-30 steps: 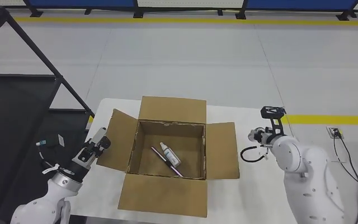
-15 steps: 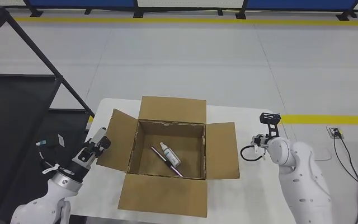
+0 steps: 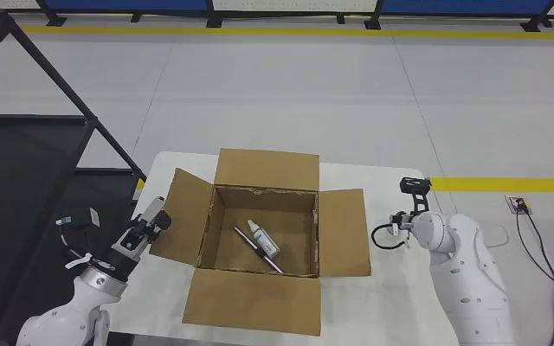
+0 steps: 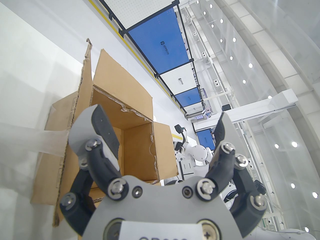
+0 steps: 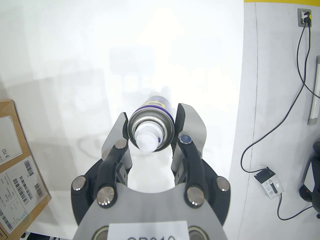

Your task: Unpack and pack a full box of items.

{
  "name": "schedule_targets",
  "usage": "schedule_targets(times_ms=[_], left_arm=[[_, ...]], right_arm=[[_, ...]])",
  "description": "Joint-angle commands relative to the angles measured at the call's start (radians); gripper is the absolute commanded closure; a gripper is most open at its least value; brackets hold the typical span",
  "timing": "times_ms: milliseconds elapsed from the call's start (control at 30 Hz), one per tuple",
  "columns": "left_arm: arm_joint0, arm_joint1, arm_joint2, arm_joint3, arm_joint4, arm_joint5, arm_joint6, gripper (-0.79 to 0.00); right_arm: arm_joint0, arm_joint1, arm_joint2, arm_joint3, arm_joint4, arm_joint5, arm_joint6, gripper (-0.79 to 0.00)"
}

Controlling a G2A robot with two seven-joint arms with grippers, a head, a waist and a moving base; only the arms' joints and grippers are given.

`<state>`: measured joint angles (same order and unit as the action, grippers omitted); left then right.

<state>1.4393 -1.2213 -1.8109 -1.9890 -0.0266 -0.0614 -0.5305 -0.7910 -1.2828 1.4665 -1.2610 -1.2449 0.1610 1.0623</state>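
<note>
An open cardboard box (image 3: 264, 229) sits mid-table with its flaps spread. Inside lie a small white bottle (image 3: 258, 232) and a thin purple pen-like stick (image 3: 257, 249). My right gripper (image 5: 151, 126) is half open around an upright purple spray can (image 5: 156, 104) with a white nozzle, over the bare tabletop to the right of the box. That right arm (image 3: 433, 233) is near the table's right edge. My left gripper (image 4: 160, 114) is open and holds nothing, beside the box's left flap (image 4: 82, 76). In the top view this left gripper (image 3: 156, 216) is just outside the flap.
The white table (image 3: 389, 285) has free room right of the box. A labelled box flap (image 5: 15, 166) lies near the can. A black frame (image 3: 69, 95) stands at the left. On the floor past the table's right edge are a cable and wall socket (image 5: 303, 17).
The right arm has drawn in and dropped a little toward the table at the right of the box. The left arm and the box contents have not moved.
</note>
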Motion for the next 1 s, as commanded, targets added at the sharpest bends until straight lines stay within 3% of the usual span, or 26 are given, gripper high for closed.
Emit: schedule_targets(times_ms=[0, 133, 233, 267, 433, 633, 767, 967], left_arm=[[0.0, 0.0, 0.0, 0.0, 0.0, 0.0, 0.0, -0.785], [0.0, 0.0, 0.0, 0.0, 0.0, 0.0, 0.0, -0.785], [0.0, 0.0, 0.0, 0.0, 0.0, 0.0, 0.0, -0.785], [0.0, 0.0, 0.0, 0.0, 0.0, 0.0, 0.0, -0.785], [0.0, 0.0, 0.0, 0.0, 0.0, 0.0, 0.0, -0.785], [0.001, 0.0, 0.0, 0.0, -0.001, 0.0, 0.003, -0.785], [0.016, 0.0, -0.009, -0.005, -0.014, -0.006, 0.031, -0.785], [0.05, 0.0, -0.039, -0.014, -0.058, -0.012, 0.082, -0.785]], right_arm=[[-0.002, 0.001, -0.001, -0.006, 0.0, 0.005, 0.003, -0.388], [-0.012, 0.003, 0.002, -0.034, -0.009, 0.019, 0.013, -0.434], [-0.028, 0.005, 0.006, -0.085, -0.022, 0.038, 0.016, -0.665], [-0.035, 0.006, 0.009, -0.11, -0.028, 0.051, 0.016, -0.779], [-0.085, 0.008, 0.01, -0.286, -0.134, 0.164, 0.0, -0.785], [-0.138, -0.003, -0.079, -0.587, -0.197, 0.212, -0.038, -0.785], [-0.112, -0.017, -0.19, -0.674, -0.098, 0.119, -0.039, -0.785], [0.004, -0.046, -0.371, -0.592, 0.039, -0.021, -0.015, -0.785]])
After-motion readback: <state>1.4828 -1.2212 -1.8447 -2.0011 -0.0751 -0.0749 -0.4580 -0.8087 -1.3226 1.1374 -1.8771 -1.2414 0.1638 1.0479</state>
